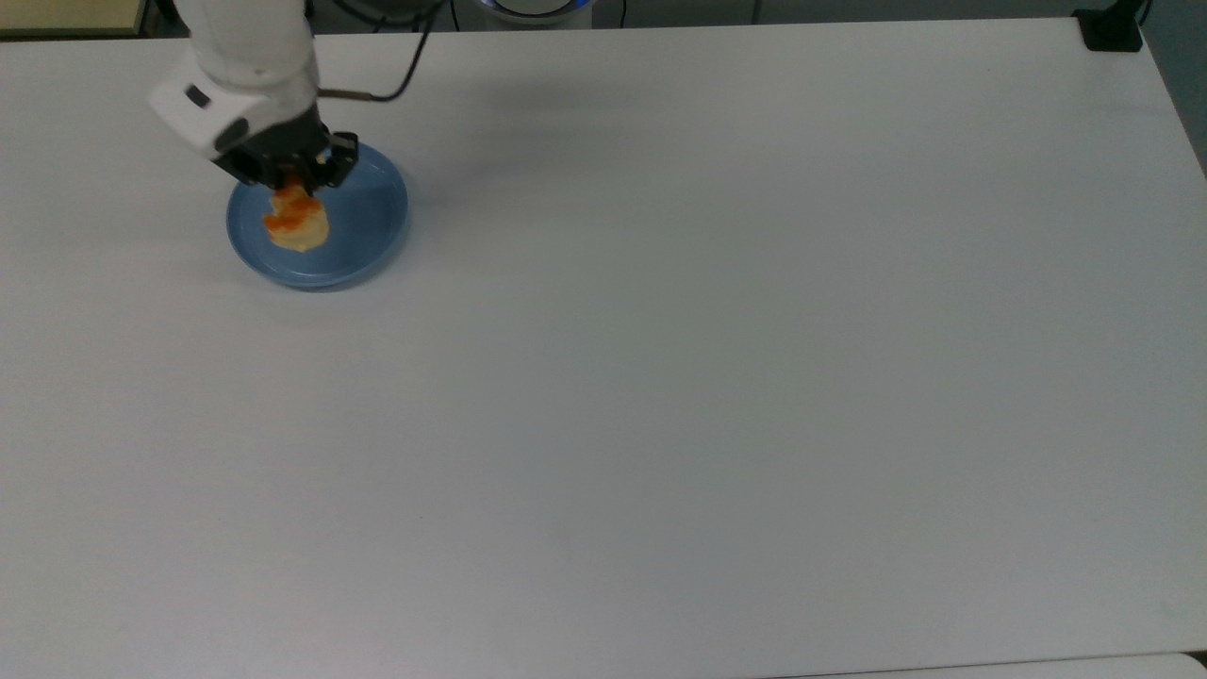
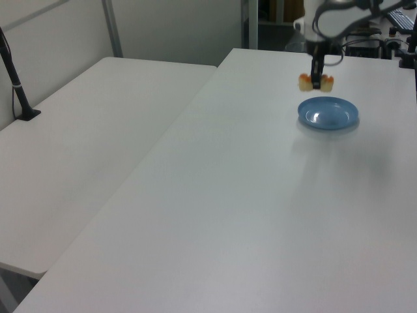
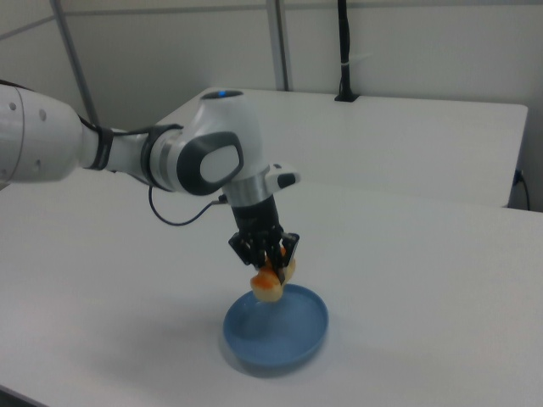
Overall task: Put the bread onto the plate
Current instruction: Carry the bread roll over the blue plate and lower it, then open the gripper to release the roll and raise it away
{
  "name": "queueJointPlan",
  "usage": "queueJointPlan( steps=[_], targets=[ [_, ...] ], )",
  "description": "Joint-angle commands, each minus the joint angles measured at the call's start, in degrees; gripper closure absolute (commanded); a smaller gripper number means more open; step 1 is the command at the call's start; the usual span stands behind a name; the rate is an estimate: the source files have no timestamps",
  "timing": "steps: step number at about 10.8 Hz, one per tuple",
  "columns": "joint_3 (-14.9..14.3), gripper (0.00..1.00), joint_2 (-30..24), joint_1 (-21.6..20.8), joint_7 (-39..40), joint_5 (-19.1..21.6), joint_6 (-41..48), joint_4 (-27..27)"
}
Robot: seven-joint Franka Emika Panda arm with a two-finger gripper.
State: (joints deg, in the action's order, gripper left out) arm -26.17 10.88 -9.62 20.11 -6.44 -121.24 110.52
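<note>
The light-blue plate (image 1: 368, 236) lies on the white table at the top view's upper left. My gripper (image 1: 298, 187) is shut on the bread (image 1: 296, 223), a pale-tan bun with orange patches, which hangs just above the plate's left half in the top view. In the left view the bread (image 2: 316, 81) is held by the gripper (image 2: 316, 78) a little above the far edge of the plate (image 2: 329, 113). The right view has the gripper (image 3: 270, 264) pointing down, the bread (image 3: 270, 286) close over the far rim of the plate (image 3: 280, 335), apart from it.
The white table (image 1: 707, 377) stretches wide to the top view's right of the plate. A black clamp (image 1: 1111, 30) sits at its top right corner. A second white table (image 2: 85, 137) with a black post (image 2: 16, 78) adjoins on the left view's left.
</note>
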Motion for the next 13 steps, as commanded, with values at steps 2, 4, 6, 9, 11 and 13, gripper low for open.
queueJointPlan(
  steps=[2, 4, 6, 9, 11, 13],
  targets=[
    [-0.29, 0.13, 0.1, -1.72, -0.42, -1.3, -5.31, 5.83],
    [-0.29, 0.0, 0.1, -1.37, -0.34, -1.3, -5.24, 5.84],
    [-0.29, 0.0, -1.3, -1.63, -0.86, -0.78, -3.32, 5.15],
    [6.27, 0.0, -4.73, -0.32, -14.88, 0.1, 10.97, -7.9],
    [12.25, 0.0, -6.3, 2.14, -18.17, 4.22, 18.56, -15.05],
    [18.4, 0.0, -7.71, 4.34, -21.76, 4.94, 22.0, -17.18]
  ],
)
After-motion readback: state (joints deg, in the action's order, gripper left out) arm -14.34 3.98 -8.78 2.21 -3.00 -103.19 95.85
